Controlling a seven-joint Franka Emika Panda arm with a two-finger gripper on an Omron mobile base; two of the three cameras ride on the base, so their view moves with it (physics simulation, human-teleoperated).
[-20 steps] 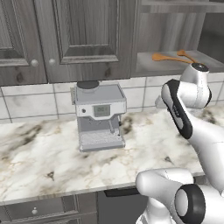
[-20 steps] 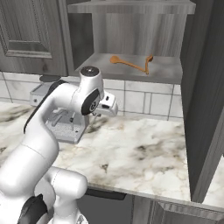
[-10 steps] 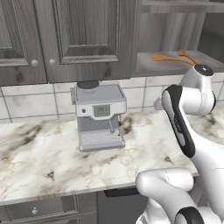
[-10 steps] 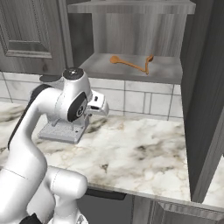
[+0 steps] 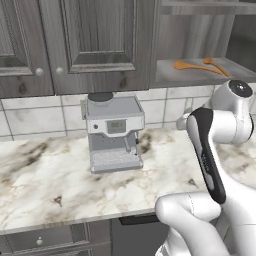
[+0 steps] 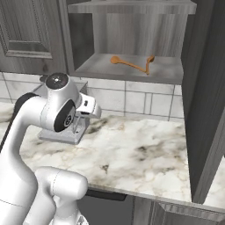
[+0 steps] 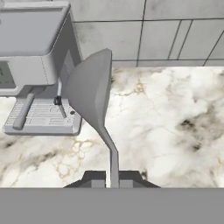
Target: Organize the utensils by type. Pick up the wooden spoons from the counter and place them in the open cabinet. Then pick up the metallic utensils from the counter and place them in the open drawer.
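Two wooden spoons (image 6: 131, 65) lie on the flat grey shelf of the open cabinet (image 6: 171, 74), up and to the right of the espresso machine (image 5: 114, 131); their handles meet in a shallow V, one bowl pointing left, the other at the right end. From the left base view the same pair (image 5: 200, 66) sits on the shelf (image 5: 165, 75) above the tiled wall, well clear of the machine.

One silvery spoon (image 7: 92, 96) is pinched in the gripper (image 7: 113, 177): the hand view shows its thin handle running down between the two dark finger tips, which are pressed together on it, and its grey bowl standing up in front of the espresso machine (image 7: 37, 65). Whether this silvery spoon is a pale or a darker one cannot be told.

One espresso machine stands on the counter (image 5: 55, 185) against the tiles, below the panelled cabinet doors (image 5: 95, 45). It has a small display panel on its front, but no writing or brand can be read on it, and none on the arm.

Two round knobs show on those doors, left of the machine, and one knobbed drawer (image 5: 42, 239) sits beneath the counter edge. The marble to the right of the machine (image 6: 140, 154) carries grey-brown veining
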